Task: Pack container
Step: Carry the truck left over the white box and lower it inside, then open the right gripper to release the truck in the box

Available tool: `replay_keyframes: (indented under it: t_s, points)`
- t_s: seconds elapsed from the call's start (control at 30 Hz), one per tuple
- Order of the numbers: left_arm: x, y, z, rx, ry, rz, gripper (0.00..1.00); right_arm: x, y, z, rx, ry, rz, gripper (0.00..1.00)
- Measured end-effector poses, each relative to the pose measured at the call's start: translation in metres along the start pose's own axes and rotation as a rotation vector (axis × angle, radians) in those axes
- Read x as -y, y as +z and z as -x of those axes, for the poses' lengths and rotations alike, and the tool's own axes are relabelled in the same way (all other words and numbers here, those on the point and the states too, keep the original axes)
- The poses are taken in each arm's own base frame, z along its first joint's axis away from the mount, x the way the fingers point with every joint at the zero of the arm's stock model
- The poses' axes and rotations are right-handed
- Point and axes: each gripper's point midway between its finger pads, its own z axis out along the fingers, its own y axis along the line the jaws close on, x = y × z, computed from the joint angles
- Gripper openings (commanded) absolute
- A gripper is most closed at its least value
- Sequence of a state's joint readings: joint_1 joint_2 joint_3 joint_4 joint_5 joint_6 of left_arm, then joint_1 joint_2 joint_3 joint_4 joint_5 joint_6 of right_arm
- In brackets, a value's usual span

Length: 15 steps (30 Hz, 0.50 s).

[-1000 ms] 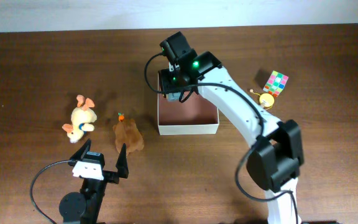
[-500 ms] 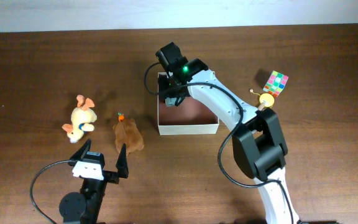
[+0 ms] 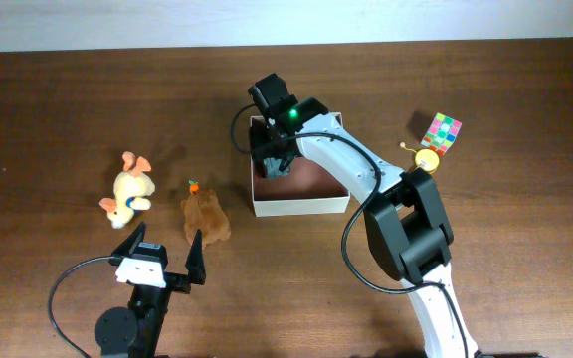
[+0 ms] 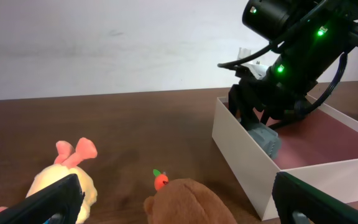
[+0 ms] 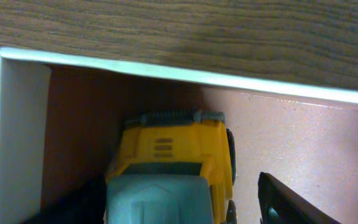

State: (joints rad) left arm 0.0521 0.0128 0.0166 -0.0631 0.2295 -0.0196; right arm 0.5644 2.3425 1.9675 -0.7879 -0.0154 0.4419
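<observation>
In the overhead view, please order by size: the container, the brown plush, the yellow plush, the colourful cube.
1. container
2. brown plush and yellow plush, which look about alike
3. colourful cube, smallest

the right arm [image 3: 366, 171] is made of long white tubes with fat black joints. a small green light [image 3: 292, 116] glows on its black head. a thin black cable [image 3: 235, 124] loops out at 9 o'clock from the light. the left arm [image 3: 132, 316] is black with a round base and a white block [image 3: 139, 265]. the left gripper [image 3: 167, 235] has two pointy black fingers [image 3: 196, 255].
</observation>
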Motion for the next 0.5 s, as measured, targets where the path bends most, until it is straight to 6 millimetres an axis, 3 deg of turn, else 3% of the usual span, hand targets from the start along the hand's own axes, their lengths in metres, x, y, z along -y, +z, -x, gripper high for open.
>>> replay_keyframes:
  t_s: [0.23, 0.37, 0.43, 0.5]
  points:
    - [0.0, 0.0, 0.0, 0.0, 0.0, 0.0, 0.99, 0.0, -0.008, -0.001, -0.025, -0.021, 0.007, 0.79]
    - [0.0, 0.0, 0.0, 0.0, 0.0, 0.0, 0.99, -0.008, -0.034, 0.01, -0.03, -0.049, 0.022, 0.78]
    - [0.0, 0.0, 0.0, 0.0, 0.0, 0.0, 0.99, -0.012, -0.053, 0.014, -0.037, -0.066, 0.026, 0.69]
    - [0.0, 0.0, 0.0, 0.0, 0.0, 0.0, 0.99, -0.016, -0.077, 0.021, -0.028, -0.083, 0.032, 0.48]
